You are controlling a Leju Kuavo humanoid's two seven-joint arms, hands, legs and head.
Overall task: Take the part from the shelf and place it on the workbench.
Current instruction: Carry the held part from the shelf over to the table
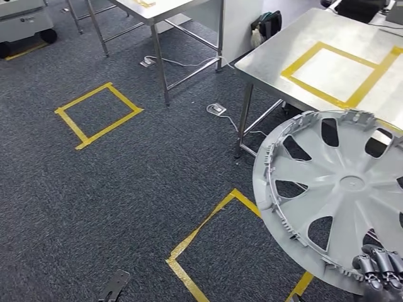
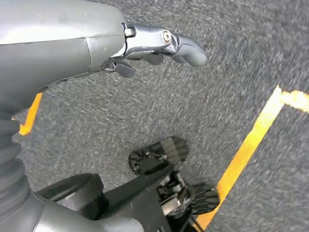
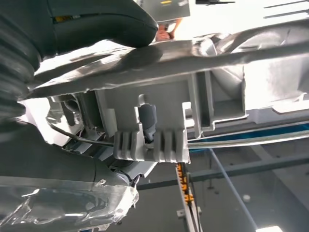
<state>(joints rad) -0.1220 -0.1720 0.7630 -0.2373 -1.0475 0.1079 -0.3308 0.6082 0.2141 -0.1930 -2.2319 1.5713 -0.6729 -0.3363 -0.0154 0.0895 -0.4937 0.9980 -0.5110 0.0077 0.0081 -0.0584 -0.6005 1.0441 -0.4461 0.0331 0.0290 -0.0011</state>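
Clearly the light, stiff plastic wheel cover (image 1: 340, 189) sat clamped by its rim in the right hand (image 1: 380, 272); left hand (image 2: 156, 46) hung apart, holding nothing, steel desk (image 1: 285, 56) near.

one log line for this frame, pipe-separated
phase: carrying | right hand: grips hubcap at rim | left hand: hangs over carpet, holds nothing | workbench: ahead right, yellow tape square bare | placed: no

Bare workbench (image 1: 266, 56) beyond hubcap (image 1: 332, 189)
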